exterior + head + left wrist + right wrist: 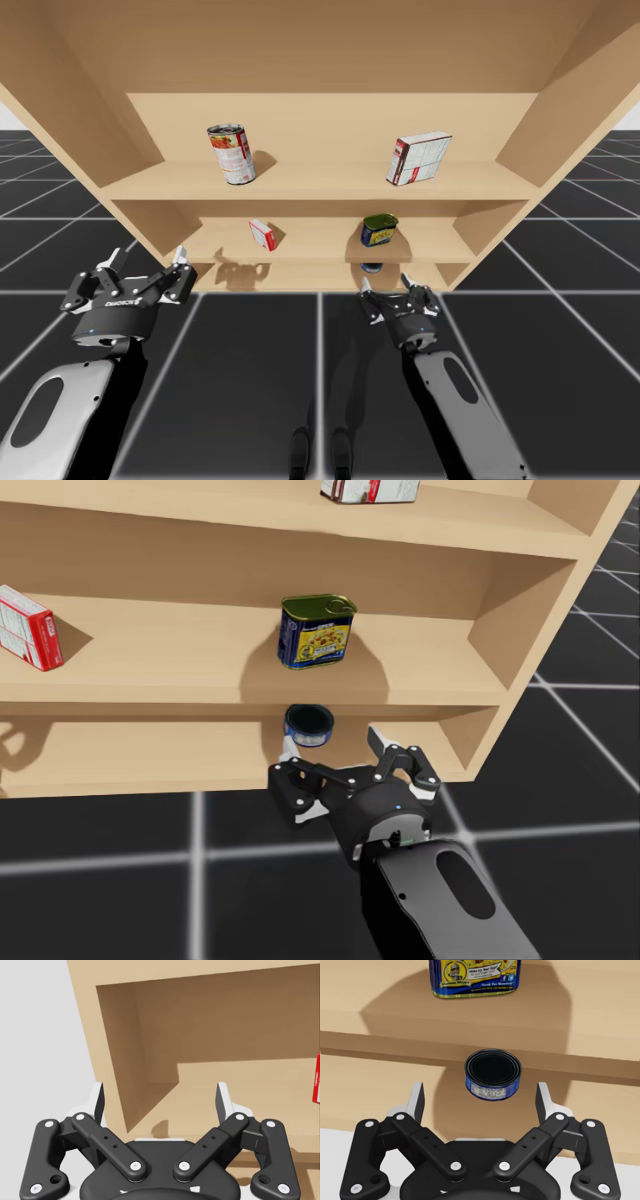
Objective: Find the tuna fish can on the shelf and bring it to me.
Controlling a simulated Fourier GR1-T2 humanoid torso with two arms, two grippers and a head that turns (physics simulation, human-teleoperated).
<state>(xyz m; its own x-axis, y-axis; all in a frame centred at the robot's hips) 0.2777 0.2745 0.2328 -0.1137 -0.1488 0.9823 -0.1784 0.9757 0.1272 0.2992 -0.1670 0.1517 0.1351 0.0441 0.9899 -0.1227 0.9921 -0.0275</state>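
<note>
Dark floor tiles (250,380) with pale grid lines run under a light wooden shelf unit (330,185) with three levels.

Nearest, my left gripper (148,262) hovers at the unit's lower left corner. The left wrist view shows this gripper (160,1095) released, fingers spread wide with nothing between them, facing the bare left end of the shelf.

My right gripper (388,290) is also released, fingers wide apart, in front of the lowest level. The right wrist view shows the small blue tuna can (492,1075) just ahead of the fingers, untouched, its dark round end turned toward the gripper. In the high view that can (371,267) is just a sliver under the middle board. The head view shows it (309,725) just beyond the gripper (331,745).

On the middle level, directly above the tuna can, stands a blue and yellow tin (317,632) with a green top. A small red and white box (263,234) lies well to its left.

On the top level, the high view shows a red and white round can (232,153) upright on the left, and a tilted white and red box (418,158) on the right.
</note>
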